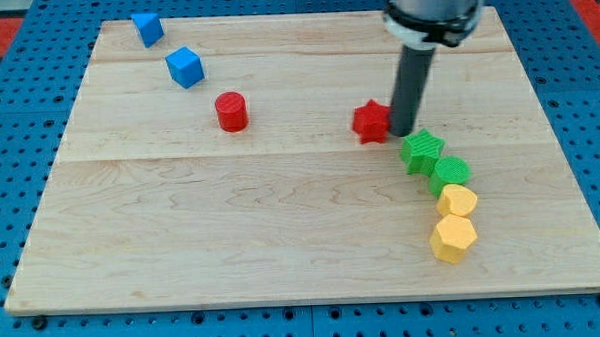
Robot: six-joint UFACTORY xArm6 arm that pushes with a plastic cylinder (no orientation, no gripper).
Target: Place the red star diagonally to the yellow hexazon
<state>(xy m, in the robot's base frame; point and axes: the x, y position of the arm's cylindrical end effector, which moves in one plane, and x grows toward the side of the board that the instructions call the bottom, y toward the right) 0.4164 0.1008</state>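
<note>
1. The rod is shown ending in my tip [406,135], which is set against the right-hand side of the red star [372,122], touching it or just short of touching; the exact contact is hidden by the rod.
2. No pincer is fitted to this arm, so no open or closed state can be reported; only pushing is possible.
3. The red star is placed on the counter [233,241] right of centre, in the upper half of the view.
4. The yellow hexagon [453,238] is seen near the view's lower right, at the bottom of a curved chain formed with a second yellow block [457,200], a green round-looking block [449,171] and a green star [420,149].
5. The green star is located just below and to the right of my tip, very near it.
6. A red cylinder [231,112] and a blue cube and a blue triangular block are seen well apart, toward the view's upper left.
7. Risk, as judged: from this side the star would be driven leftward, away from the hexagon.
8. Risk, as judged: a downward sweep could strike the green star and disturb the chain, shifting the hexagon itself.
9. Risk, as judged: an off-centre push on a star's point could cause rotation and slipping off the tip.
</note>
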